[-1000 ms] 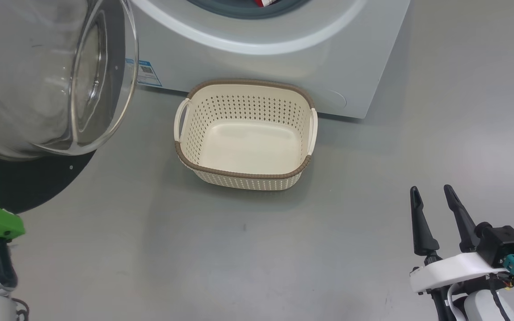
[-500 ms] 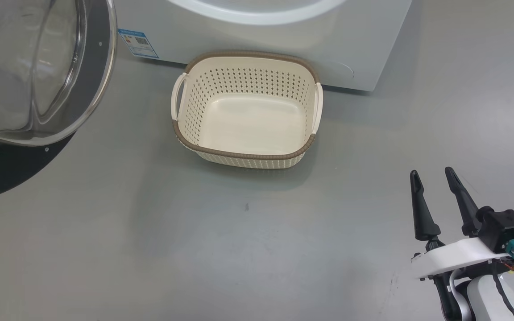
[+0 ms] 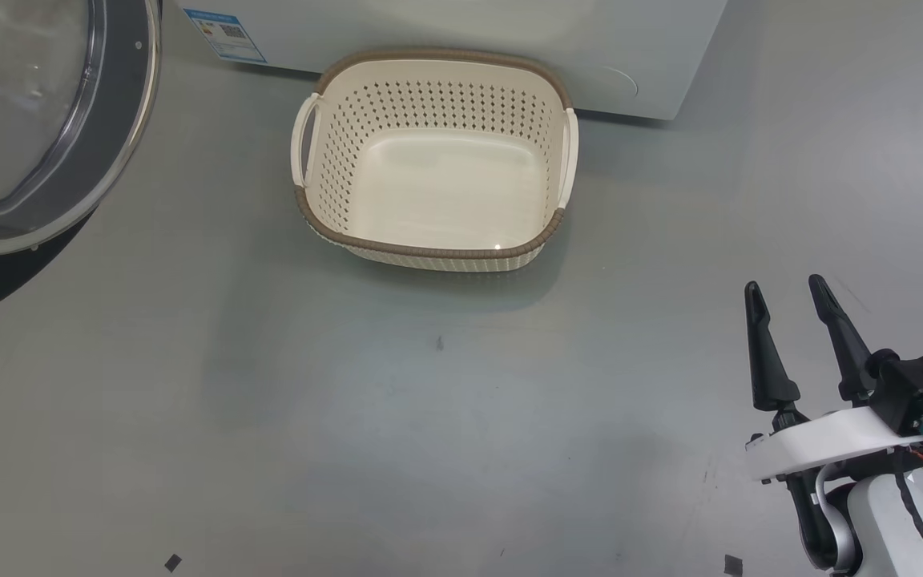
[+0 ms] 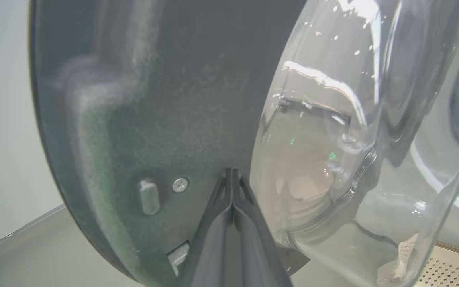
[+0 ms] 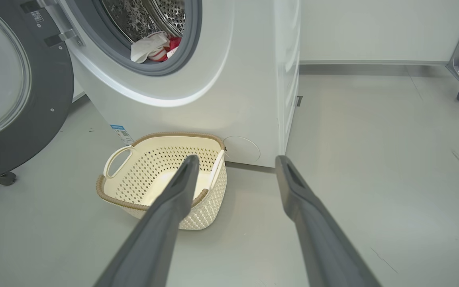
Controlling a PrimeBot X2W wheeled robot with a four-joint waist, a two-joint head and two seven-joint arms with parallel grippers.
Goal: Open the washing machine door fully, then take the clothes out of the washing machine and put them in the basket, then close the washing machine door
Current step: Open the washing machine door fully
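Head camera has dipped over the last second, so most of the washer front has left its view; measured against the basket point(image 3: 429, 244), the washing machine door point(image 3: 121, 120) now stands farther off, so I judge it has swung wider.

Step in hand: opening the door fully, near done. Door at 10 o'clock in the head view, basket at 12, right gripper point(image 3: 785, 282) at 4, fingers spread wide, holding nothing, well clear of the basket.

Left gripper point(image 4: 231, 175): fingers pressed together, nothing between them; tips at the door's dark inner face just beside the glass bowl point(image 4: 333, 139); contact likely, not certain.

Containers: basket empty, just before the washing machine point(image 5: 229, 99); the clothes point(image 5: 157, 46), red and white, lie in the drum point(image 5: 153, 12) at its front lip.

Next: clear the left arm from the door; reach into the drum, fingers open.
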